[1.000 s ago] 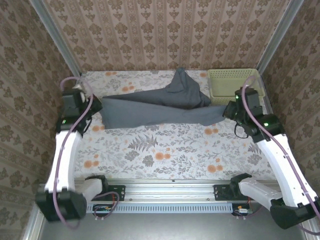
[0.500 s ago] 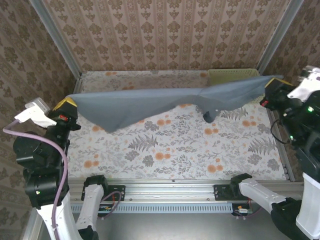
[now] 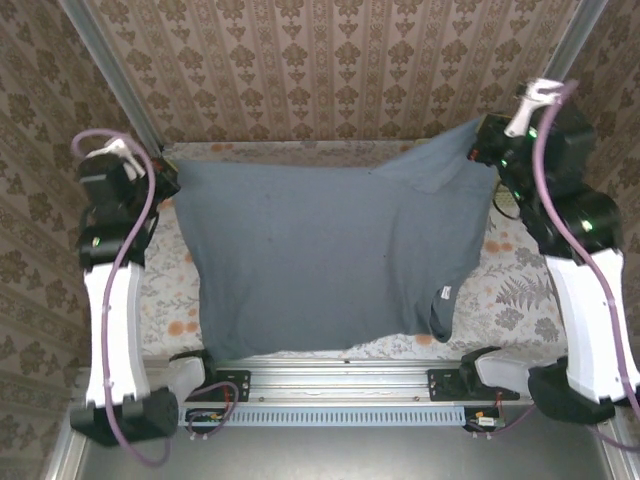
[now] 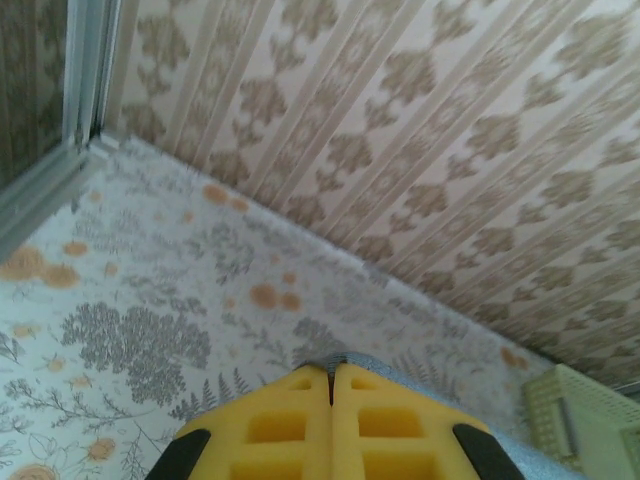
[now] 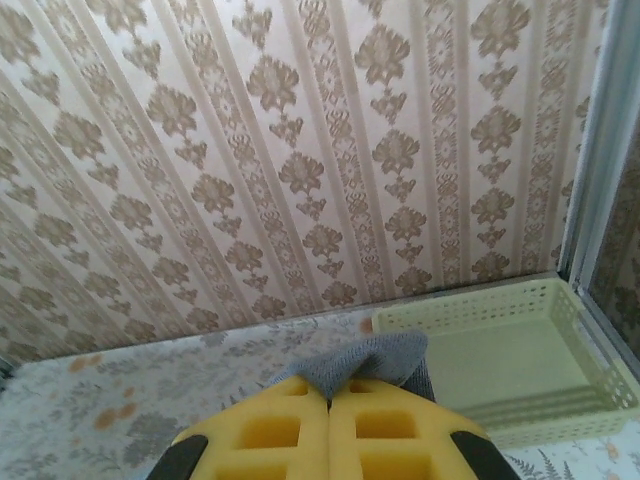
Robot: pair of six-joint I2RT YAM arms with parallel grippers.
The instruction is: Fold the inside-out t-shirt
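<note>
While both arms hold the inside-out t-shirt (image 3: 320, 260) stretched out as one wide panel, treat this as the lay-down step before the first fold.

Status:
- L gripper (image 4: 331, 375): yellow pads (image 4: 275, 425) pressed together, clamped on a thin edge of the shirt at its left upper corner.
- R gripper (image 5: 328, 390): clamped on the right upper corner, w/ a bunch of grey cloth standing above the tips.
- Shirt: spans the gap between the arms, above the floral table (image 3: 510, 290). Its lower edge reaches near the front rail (image 3: 340, 375). Whether that edge touches the table can't be told.

Procedure (recommended):
1. Hold both grips shut. Don't release until the cloth is supported.
2. Lower both arms at equal rate; uneven descent will likely skew the panel.
3. Maintain light tension L-to-R so the body lands w/o creases.
4. Check the right side: one sleeve (image 3: 437, 165) lies doubled over, and the lower corner (image 3: 440, 312) is curled. Expect to flatten both.
5. Stay clear of the basket (image 5: 480, 370) at the far right.
</note>
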